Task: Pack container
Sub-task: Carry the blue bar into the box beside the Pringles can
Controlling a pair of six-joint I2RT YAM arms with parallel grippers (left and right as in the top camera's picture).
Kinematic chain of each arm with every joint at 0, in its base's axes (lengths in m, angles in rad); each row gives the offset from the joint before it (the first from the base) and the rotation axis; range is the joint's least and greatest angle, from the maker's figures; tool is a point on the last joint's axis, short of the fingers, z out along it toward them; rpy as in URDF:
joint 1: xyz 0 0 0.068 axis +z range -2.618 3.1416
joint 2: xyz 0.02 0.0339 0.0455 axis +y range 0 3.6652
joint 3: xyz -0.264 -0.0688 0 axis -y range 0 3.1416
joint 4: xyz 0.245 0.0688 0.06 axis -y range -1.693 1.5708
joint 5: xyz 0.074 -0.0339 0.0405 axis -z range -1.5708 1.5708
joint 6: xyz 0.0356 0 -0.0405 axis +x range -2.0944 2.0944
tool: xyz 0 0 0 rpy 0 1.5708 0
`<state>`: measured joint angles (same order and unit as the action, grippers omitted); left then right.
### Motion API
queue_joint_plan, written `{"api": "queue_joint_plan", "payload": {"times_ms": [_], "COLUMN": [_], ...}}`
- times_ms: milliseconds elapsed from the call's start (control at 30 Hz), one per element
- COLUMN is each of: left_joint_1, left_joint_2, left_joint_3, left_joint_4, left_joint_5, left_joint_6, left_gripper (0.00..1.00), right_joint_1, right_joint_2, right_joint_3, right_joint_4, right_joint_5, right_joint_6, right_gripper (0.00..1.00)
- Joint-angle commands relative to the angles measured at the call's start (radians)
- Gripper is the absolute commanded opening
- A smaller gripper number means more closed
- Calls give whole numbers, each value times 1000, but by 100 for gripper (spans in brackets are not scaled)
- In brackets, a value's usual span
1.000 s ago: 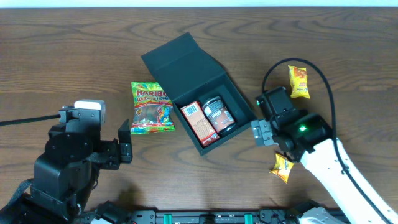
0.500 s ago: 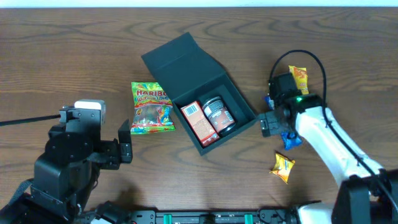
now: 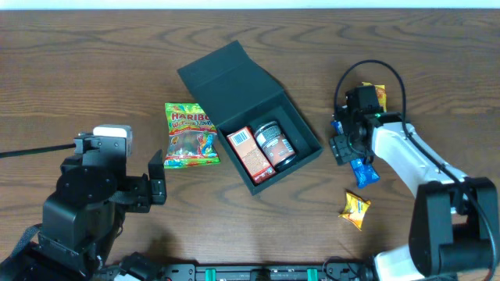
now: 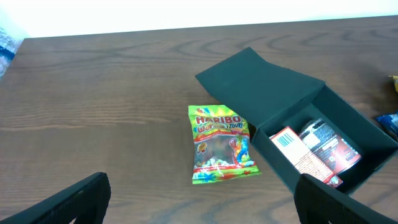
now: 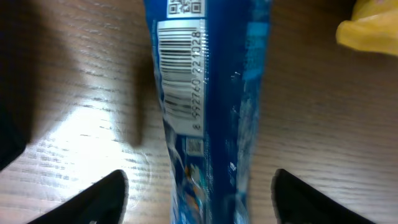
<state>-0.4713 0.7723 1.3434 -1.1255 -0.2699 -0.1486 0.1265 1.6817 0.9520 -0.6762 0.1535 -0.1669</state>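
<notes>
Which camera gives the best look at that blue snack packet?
Right wrist view: the blue snack packet fills the frame, barcode visible. Overhead shows only a small, partly covered piece; left wrist, a sliver at its right edge.

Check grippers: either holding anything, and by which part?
Nothing is held. The right gripper straddles the blue snack packet, fingers clear of both sides; the left gripper is open and empty.

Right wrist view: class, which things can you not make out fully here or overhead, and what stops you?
- Blue snack packet: both ends cut by the right wrist frame; brand unreadable.
- Yellow packet: right wrist view, cut by the frame corner.
- Jar label in the container: overhead, too small to read.
</notes>
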Motion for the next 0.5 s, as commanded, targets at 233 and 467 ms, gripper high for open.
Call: {"api": "queue_joint_plan", "payload": {"times_ms": [233,467], "left_joint_1": [6,6], "left_joint_2": [0,0], "left_joint_3": [13,13], "left_joint_4": [-1,-1], "left_joint_5": [-18,-18], "left_joint_6": [18,18], "left_gripper": [96,95], "right_joint_1": [-9,-7], "right_joint_2": [18,18], "right_joint_3": [-4,-4], "right_joint_4": [78,73], "right_joint_5": [52,52], "right_joint_6": [-11,-10], "right_gripper": [47,34]}}
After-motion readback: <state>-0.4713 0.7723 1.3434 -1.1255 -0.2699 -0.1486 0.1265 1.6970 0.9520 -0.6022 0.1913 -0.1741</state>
